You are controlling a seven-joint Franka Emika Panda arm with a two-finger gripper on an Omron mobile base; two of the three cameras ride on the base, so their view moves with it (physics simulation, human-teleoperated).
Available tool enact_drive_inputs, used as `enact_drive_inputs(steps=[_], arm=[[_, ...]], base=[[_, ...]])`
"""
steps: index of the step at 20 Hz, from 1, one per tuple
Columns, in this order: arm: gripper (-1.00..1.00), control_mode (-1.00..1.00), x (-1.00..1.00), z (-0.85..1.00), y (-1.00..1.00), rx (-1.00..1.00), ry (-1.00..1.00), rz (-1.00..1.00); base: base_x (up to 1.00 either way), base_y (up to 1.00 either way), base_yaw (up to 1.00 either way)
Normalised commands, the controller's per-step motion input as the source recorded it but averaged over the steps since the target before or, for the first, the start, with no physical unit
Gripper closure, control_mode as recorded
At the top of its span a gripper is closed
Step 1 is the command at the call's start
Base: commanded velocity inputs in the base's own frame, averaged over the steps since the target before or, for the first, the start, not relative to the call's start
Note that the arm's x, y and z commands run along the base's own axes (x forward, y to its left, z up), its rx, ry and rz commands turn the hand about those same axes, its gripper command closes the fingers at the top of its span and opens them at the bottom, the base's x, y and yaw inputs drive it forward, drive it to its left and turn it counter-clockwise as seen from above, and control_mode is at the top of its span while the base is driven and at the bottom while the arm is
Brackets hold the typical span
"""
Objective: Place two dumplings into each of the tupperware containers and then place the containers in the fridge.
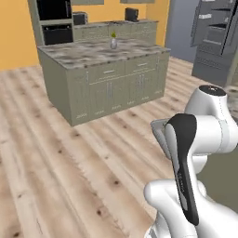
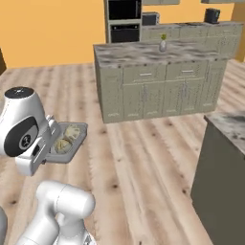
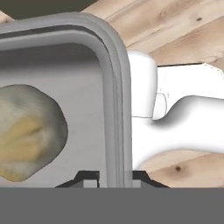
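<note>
A grey tupperware container [image 2: 76, 128] hangs tilted above the wooden floor, beside my arm. My gripper [image 2: 51, 143] is shut on its rim. Two pale beige dumplings lie in it, one [image 2: 72, 131] farther along and one [image 2: 62, 145] nearer the hand. In the hand view the container's rounded rim [image 3: 114, 87] runs up between the two dark fingertips of my gripper [image 3: 114, 178], and one dumpling [image 3: 28, 131] lies on the tray floor at left. A corner of the container [image 1: 158, 126] pokes out behind my arm. The grey fridge [image 1: 214, 39] stands at the far right with its shelves showing.
A beige-grey kitchen island [image 1: 104, 72] with a marble top and a small vase [image 1: 113, 42] stands ahead across the wood floor. A dark counter block [image 2: 224, 167] rises close on the right. Wall cabinets and an oven [image 2: 123, 19] line the orange back wall.
</note>
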Motion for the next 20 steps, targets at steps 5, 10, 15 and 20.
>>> enact_drive_inputs(steps=[5, 10, 15, 20], arm=[[1.0, 1.0, 0.0, 0.0, 0.0, 0.0, 0.0, 0.0], [1.0, 1.0, 0.0, 0.0, 0.0, 0.0, 0.0, 0.0], [1.0, 1.0, 0.0, 0.0, 0.0, 0.0, 0.0, 0.0], [1.0, 1.0, 0.0, 0.0, 0.0, 0.0, 0.0, 0.0]], base=[[1.0, 0.96, -0.5], [1.0, 1.0, -0.44], [1.0, 1.0, -0.48], [1.0, 1.0, -0.44]])
